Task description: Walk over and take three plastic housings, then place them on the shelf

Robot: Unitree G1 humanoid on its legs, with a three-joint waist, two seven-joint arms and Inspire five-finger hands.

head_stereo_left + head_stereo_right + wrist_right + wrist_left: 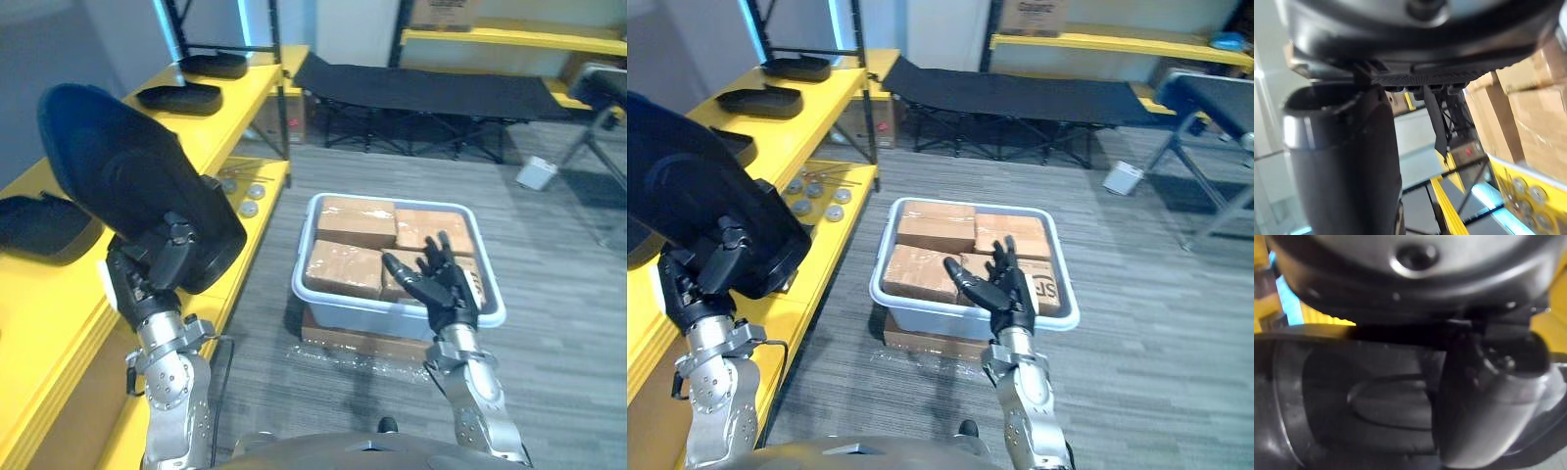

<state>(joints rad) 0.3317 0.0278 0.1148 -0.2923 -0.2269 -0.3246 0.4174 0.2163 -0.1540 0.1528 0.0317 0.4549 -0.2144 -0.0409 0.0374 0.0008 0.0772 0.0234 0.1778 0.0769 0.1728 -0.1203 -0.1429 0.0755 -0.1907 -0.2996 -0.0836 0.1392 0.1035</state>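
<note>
My left hand [162, 262] is shut on a large black plastic housing [127, 176], holding it up over the front of the yellow shelf [59, 304]. The left wrist view shows the housing [1366, 401] pressed against my thumb [1488, 416]. Four more black housings lie on the shelf: one at the left edge [39, 225], and three farther back [179, 97] [213, 65]. My right hand [438, 279] hangs open, fingers spread, above the near side of a white bin [323, 294] of boxes.
Cardboard boxes [358, 223] fill the white bin on the grey floor. Several small round metal parts [245, 196] lie on the shelf's lower level. A black folding cot [421, 93] stands at the back. Another yellow shelf [509, 39] is far right.
</note>
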